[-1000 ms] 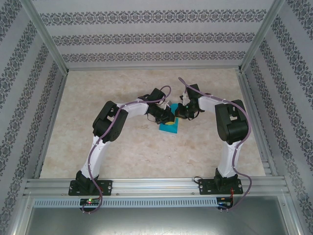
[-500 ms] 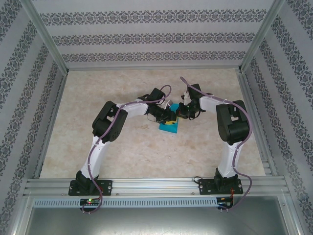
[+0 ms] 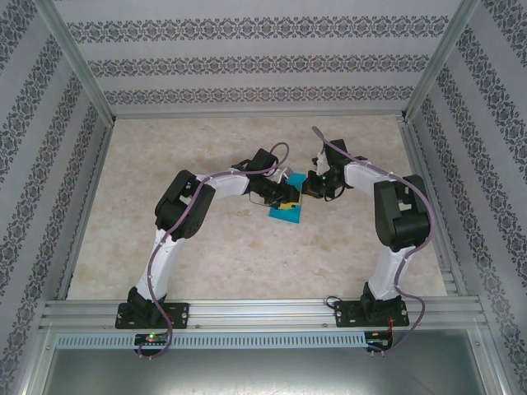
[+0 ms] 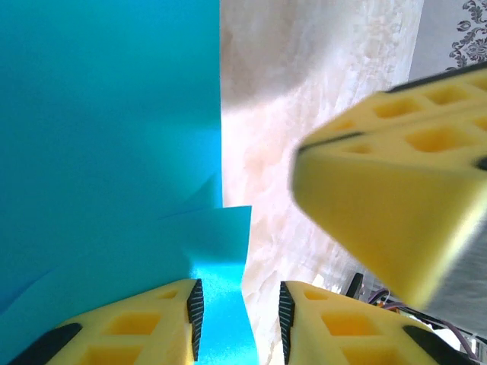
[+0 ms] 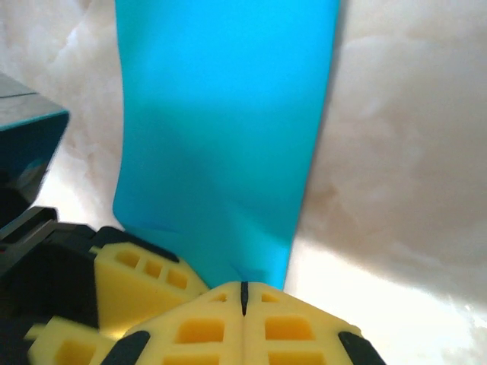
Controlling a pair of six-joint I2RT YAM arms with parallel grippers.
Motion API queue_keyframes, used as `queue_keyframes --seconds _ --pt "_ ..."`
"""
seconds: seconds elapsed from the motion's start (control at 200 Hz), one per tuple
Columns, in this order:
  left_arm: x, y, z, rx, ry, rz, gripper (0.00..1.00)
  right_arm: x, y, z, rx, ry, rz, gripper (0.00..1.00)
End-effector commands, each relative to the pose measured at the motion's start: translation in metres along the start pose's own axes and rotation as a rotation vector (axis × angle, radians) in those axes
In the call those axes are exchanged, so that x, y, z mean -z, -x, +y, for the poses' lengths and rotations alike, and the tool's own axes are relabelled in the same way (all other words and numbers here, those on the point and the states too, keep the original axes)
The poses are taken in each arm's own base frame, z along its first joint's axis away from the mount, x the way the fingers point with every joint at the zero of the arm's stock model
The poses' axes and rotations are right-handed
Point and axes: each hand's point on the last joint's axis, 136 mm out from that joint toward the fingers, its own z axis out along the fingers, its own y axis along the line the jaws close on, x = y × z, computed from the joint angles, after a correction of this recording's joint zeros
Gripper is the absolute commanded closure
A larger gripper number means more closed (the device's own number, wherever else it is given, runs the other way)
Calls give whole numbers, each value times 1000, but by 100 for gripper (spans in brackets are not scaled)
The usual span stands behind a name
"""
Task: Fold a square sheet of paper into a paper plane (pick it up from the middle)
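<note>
Beige marbled tabletop (image 3: 206, 255) inside patterned walls (image 3: 247, 66). Found the thin turquoise-blue square sheet of paper (image 3: 286, 214), partly folded, near the table's middle, between the two arms' tips. Saw the yellow-fingered left gripper (image 4: 240, 308) unclenched, pads apart, with a narrow flap of the sheet lying in the gap. Saw the yellow-fingered right gripper (image 5: 243, 293) clenched, fingertips pressed together on the sheet's near edge, just beside the left one

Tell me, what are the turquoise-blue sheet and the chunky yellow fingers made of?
Turquoise-blue sheet: probably thin matte paper; it bends and shows sharp folded edges. Chunky yellow fingers: likely matte moulded plastic, judging by their stiff, square-holed blocks.
</note>
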Motion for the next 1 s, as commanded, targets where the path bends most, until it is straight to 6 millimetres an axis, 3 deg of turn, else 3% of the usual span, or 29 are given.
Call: queue_keyframes --seconds 0.0,0.175,0.355,0.994 --pt "-17 -12 38 41 97 1 65 13 -9 6 -19 49 10 98" --pt "-15 -11 35 33 91 -6 71 16 -21 3 -39 76 20 99" --pt "-14 -12 34 33 94 -3 86 12 -32 3 -59 113 41 100" --pt "-12 -12 27 15 80 7 89 -15 -22 8 -54 137 76 100"
